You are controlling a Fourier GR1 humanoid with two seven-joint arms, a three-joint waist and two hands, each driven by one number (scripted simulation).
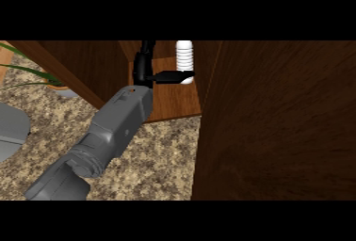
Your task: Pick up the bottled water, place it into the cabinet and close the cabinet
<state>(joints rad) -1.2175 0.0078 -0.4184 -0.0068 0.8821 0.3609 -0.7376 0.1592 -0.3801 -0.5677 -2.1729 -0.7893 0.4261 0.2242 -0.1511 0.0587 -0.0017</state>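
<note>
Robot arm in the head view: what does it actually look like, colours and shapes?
One arm shows. The forearm is grey and boxy, with flat panels and a ribbed ring where it narrows towards the view's lower edge. The hand is black, with slim black fingers. No cables are visible.

Left hand (pixel 149 73) reaches inside cabinet (pixel 173 101), fingers round bottled water (pixel 184 59) standing upright on shelf, just right of hand. Open cabinet door (pixel 278 127) right of hand; potted plant (pixel 42 80) far left on counter (pixel 153 164).
</note>
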